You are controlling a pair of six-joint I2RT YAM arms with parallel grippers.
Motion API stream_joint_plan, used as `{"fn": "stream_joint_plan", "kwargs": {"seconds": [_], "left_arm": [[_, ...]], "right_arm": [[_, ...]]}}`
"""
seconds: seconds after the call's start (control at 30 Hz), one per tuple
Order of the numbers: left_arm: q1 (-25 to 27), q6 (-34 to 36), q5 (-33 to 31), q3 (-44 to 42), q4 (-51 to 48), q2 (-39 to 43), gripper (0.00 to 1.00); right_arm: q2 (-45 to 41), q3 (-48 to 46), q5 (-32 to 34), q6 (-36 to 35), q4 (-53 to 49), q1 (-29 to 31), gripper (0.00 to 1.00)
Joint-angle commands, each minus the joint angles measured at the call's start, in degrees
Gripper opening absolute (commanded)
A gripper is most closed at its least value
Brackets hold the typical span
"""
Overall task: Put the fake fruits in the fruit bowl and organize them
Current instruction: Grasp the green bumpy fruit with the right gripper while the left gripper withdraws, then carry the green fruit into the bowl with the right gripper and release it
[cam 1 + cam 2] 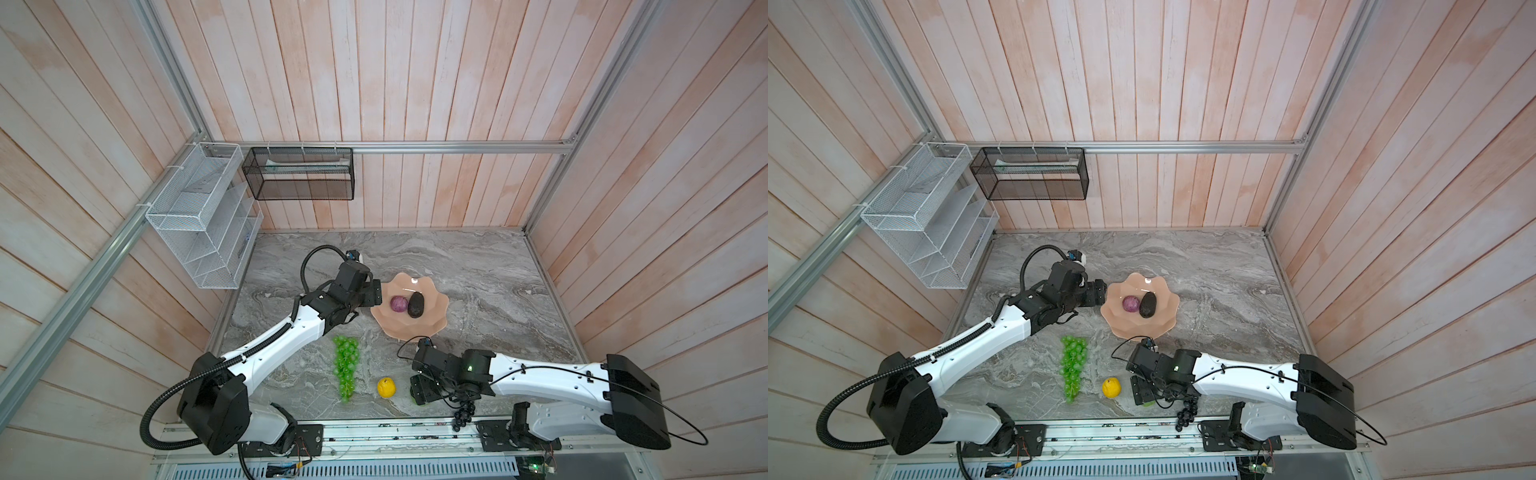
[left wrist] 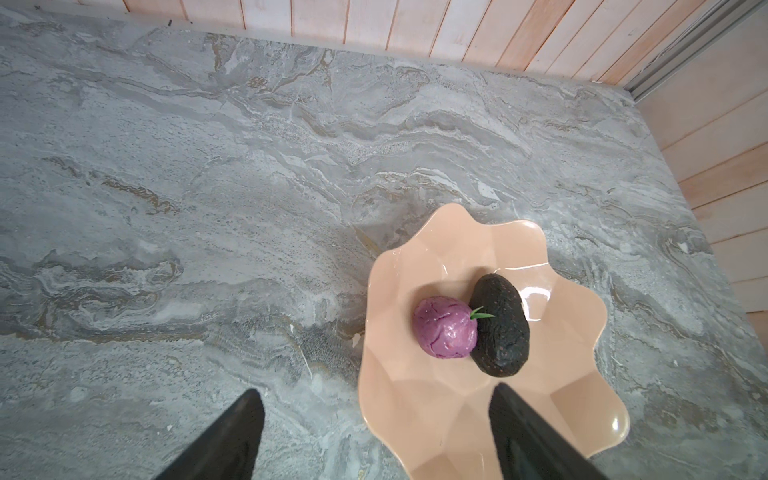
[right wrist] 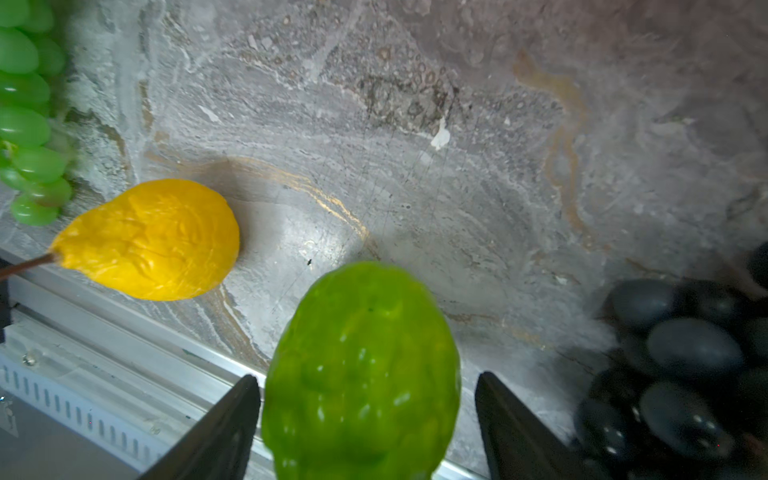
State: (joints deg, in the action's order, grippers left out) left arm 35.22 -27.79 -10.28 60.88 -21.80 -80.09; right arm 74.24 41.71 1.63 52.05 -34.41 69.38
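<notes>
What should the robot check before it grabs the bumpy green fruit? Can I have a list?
1. Bumpy green fruit sits between the jaws of the right gripper, which stand open: ok.
2. Yellow pear lies apart from that gripper: ok.
3. Dark grape bunch is clear of the gripper: cannot tell, it lies very close to one finger.
4. Fruit bowl has room: ok, only the purple fruit and the avocado lie in it.
5. Way into the bowl is free: probably not ok, the left gripper hangs open and empty at its rim.
</notes>
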Motion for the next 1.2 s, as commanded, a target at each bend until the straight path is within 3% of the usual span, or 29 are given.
{"fn": "stream_joint_plan", "kwargs": {"seconds": [0.0,0.13,0.3,0.57,0.73,0.87,1.0,1.17], "left_arm": [[-0.87,0.73,0.88,-1.18,0.87,1.73,0.87],[-1.03,0.09,0.88,-1.95,0.81,2.61,0.87],[-1.19,-0.16,0.47,-2.17,0.19,3.1,0.87],[-1.3,-2.28,-1.33,-3.75,-0.35,5.2,0.87],[-1.3,-6.57,-1.87,-6.58,0.35,7.54,0.87],[-1.38,-8.38,-3.66,-7.27,0.15,8.7,0.87],[-1.65,-9.39,-4.04,-7.18,0.36,8.64,0.87],[-2.43,-8.91,-3.63,-4.94,-0.79,7.09,0.87]], "right_arm": [[2.43,0.21,-0.76,-2.49,2.26,-1.33,0.82],[4.89,0.64,-1.58,-4.68,4.19,-2.15,0.77],[6.45,0.41,-3.55,-6.04,4.7,-2.12,0.62],[1.7,-0.05,-2.99,-7.51,3.23,-2.8,0.48],[-3.54,5.24,-4.13,-11.2,-1.07,-8.36,0.47],[-5.1,11.97,-2.98,-19.18,-3.81,-15.74,0.46],[-0.81,18.21,-3.25,-28.27,-3.11,-23.3,0.46],[7.46,22.01,-6.21,-33.14,1.79,-27.62,0.47]]}}
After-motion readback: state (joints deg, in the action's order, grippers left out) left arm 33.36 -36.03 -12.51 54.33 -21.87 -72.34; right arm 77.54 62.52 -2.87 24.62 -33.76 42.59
